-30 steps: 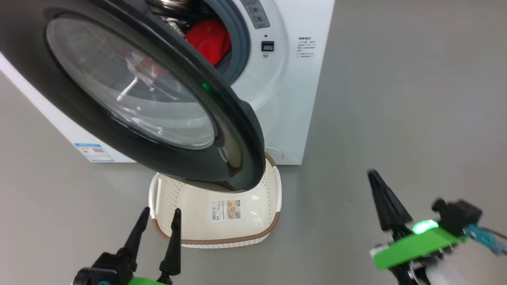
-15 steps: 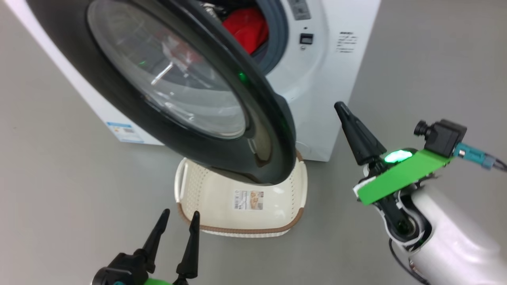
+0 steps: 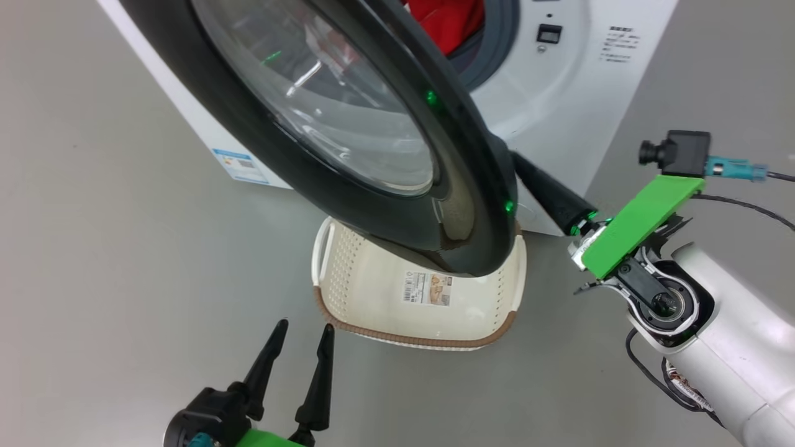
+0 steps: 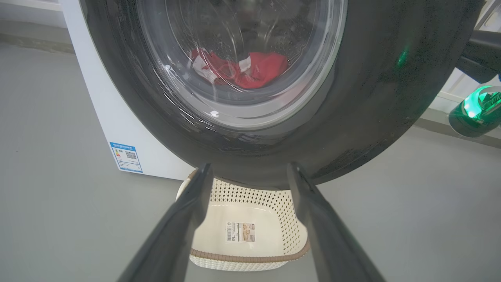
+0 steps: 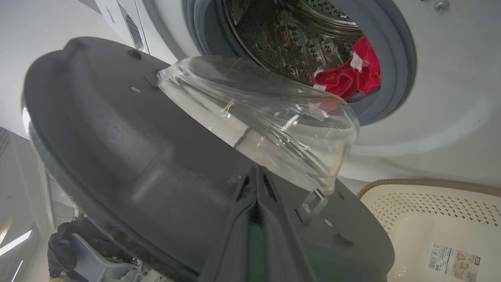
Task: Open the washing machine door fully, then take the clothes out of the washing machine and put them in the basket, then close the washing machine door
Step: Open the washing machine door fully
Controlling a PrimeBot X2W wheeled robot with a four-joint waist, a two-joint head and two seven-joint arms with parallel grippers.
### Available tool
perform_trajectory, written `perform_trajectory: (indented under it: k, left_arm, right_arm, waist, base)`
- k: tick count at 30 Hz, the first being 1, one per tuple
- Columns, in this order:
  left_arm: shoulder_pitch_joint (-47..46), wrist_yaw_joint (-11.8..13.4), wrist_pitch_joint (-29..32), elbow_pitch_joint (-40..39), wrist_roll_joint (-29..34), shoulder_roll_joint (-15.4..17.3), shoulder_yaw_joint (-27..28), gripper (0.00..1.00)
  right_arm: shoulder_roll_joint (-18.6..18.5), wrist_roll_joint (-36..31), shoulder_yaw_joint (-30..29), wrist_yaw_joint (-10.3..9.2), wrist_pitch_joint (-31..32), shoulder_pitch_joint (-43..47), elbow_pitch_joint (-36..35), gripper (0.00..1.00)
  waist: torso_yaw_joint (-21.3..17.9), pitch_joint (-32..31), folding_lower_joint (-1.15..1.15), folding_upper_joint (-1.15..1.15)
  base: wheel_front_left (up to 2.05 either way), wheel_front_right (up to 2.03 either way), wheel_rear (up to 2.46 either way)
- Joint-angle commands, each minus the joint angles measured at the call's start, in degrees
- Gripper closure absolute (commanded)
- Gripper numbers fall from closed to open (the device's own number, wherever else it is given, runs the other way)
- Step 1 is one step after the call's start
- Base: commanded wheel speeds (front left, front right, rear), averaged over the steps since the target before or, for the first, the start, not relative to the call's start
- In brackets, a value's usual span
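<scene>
Clothes (image 3: 447, 22) lie inside the machine (image 3: 559, 105), behind our half-open door (image 3: 478, 186); the basket (image 3: 410, 339) sits under it. Our right end effector (image 5: 257, 172), pinched closed, lies behind the door; left end effector (image 3: 305, 325) gapes wide.

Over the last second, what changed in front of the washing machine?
The right tool, shut, rose from low on the right and swung in toward the washing machine door; it now reaches behind the door's free edge. The head view shifted too. Unchanged: left tool open by the empty basket, door partly open, clothes inside the washing machine.
</scene>
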Motion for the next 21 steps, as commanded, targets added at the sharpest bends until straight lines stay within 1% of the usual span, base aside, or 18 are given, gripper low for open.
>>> perform_trajectory:
  k: [1, 5, 9, 21]
  left_arm:
    - [-1.3, 0.4, -0.7, -1.3, -0.7, 0.6, 1.4, 0.00]
    - [-1.3, 0.7, -0.7, -1.4, -1.3, 0.6, 0.7, 0.00]
    - [-0.8, 0.9, -0.7, -1.4, -1.4, 0.6, 0.3, 0.00]
    - [2.8, 1.2, -0.7, -1.1, 0.0, 0.6, 0.7, 0.00]
  right_arm:
    - [0.0, 1.2, 0.6, 0.37, 1.7, -0.5, -1.5, 1.00]
    - [0.1, 3.0, 0.7, 0.37, 5.7, 0.1, -1.5, 1.00]
    - [1.0, 3.1, 0.5, 0.37, 7.4, 1.4, -2.3, 1.00]
    - [4.2, 1.1, 3.7, 0.37, 10.5, 7.2, -4.7, 1.00]
  waist:
    - [1.0, 0.5, 0.00, 0.00]
    - [2.1, -0.3, 0.00, 0.00]
    - [3.2, -1.5, 0.00, 0.00]
    - [7.7, -6.6, 0.00, 0.00]
  base:
    - [0.00, 0.00, 0.00]
    - [0.00, 0.00, 0.00]
    - [0.00, 0.00, 0.00]
    - [0.00, 0.00, 0.00]
